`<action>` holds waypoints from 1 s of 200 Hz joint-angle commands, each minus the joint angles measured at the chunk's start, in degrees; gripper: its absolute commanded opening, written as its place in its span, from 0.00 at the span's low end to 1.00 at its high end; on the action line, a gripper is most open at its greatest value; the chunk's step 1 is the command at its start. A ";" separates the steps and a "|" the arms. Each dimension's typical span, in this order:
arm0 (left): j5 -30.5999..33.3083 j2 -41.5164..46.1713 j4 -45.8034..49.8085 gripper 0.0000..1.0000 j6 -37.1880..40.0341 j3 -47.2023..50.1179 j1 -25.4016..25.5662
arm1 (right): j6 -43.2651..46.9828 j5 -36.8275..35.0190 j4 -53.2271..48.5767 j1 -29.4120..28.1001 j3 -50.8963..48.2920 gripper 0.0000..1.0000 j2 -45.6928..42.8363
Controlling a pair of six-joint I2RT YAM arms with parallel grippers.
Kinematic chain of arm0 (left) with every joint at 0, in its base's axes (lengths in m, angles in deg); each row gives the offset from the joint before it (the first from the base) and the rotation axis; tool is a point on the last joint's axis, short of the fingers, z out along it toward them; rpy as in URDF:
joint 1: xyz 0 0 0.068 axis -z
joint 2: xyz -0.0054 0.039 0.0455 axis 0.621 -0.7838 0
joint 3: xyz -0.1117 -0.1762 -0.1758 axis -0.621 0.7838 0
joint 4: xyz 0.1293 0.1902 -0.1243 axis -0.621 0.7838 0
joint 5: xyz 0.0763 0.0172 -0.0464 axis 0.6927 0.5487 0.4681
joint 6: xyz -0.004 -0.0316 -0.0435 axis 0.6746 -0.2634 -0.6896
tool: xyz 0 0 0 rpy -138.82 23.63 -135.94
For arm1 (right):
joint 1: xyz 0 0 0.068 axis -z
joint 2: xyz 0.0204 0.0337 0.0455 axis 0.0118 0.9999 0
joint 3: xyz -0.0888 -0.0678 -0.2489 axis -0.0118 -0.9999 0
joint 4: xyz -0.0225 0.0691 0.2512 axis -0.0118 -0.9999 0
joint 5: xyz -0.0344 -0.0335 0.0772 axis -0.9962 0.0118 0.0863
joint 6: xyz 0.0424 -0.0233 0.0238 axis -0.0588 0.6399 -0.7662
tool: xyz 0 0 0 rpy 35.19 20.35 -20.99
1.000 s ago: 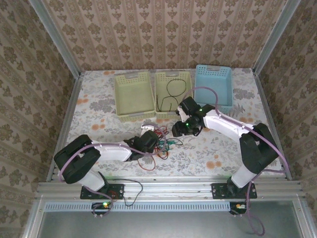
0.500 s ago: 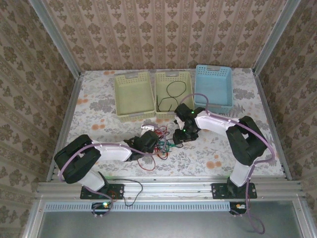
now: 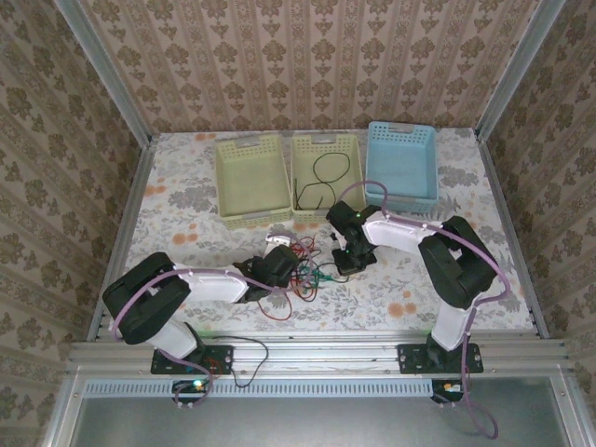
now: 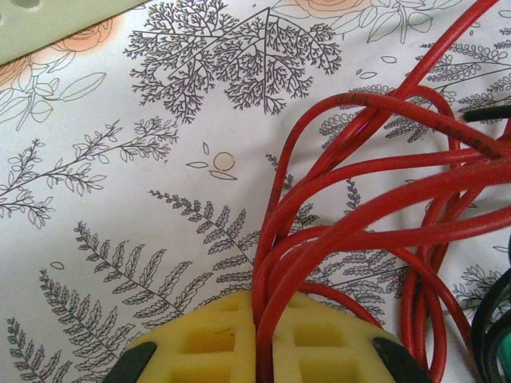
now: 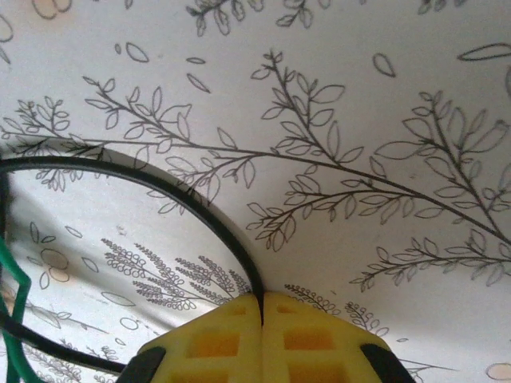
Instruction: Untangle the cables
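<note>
The cables [image 3: 307, 272] lie in a red, black and green tangle on the flowered tablecloth between the two arms. My left gripper [image 3: 282, 267] sits at the tangle's left side. In the left wrist view my left gripper [image 4: 263, 323] is shut, its yellow pads pinching several strands of the red cable [image 4: 359, 207]. My right gripper [image 3: 343, 260] is low at the tangle's right side. In the right wrist view my right gripper [image 5: 262, 307] is shut on the black cable [image 5: 160, 187], which curves away to the left. A green cable [image 5: 12, 287] shows at that view's left edge.
Three baskets stand at the back: a yellow-green one [image 3: 222, 177], a second yellow-green one [image 3: 326, 140] holding a black wire [image 3: 321, 172], and a blue one [image 3: 400, 128]. A red loop [image 3: 275, 312] trails toward the table's near edge.
My right gripper has moved down to the tangle and shut on the black cable. My left gripper has stayed in place, shut on the red cable.
</note>
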 commanded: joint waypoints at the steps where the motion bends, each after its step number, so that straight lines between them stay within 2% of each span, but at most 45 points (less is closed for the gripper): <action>1: 0.08 -0.73 0.64 0.09 0.72 -0.33 0.04 | -1.32 -6.71 -2.05 -0.50 -2.33 0.00 -0.39; 55: 0.04 -2.11 1.21 0.09 0.30 -0.42 -0.07 | -2.03 -28.51 -0.92 0.70 1.26 0.00 -10.01; 94: 0.12 -3.29 1.09 0.08 -0.06 -0.39 -0.07 | -3.07 -35.53 2.26 5.85 1.13 0.00 -17.26; 157: 0.82 -4.44 1.34 0.04 -1.06 -0.34 -0.16 | -11.62 -35.33 10.08 15.36 -4.48 0.00 -30.74; 178: 0.80 -4.41 1.26 0.03 -1.08 -0.17 -0.05 | -12.28 -31.99 14.30 16.53 -7.12 0.00 -33.68; 200: -0.17 -3.94 -0.04 0.04 0.12 -0.03 -0.03 | -10.66 -24.46 18.97 16.39 -10.33 0.00 -35.75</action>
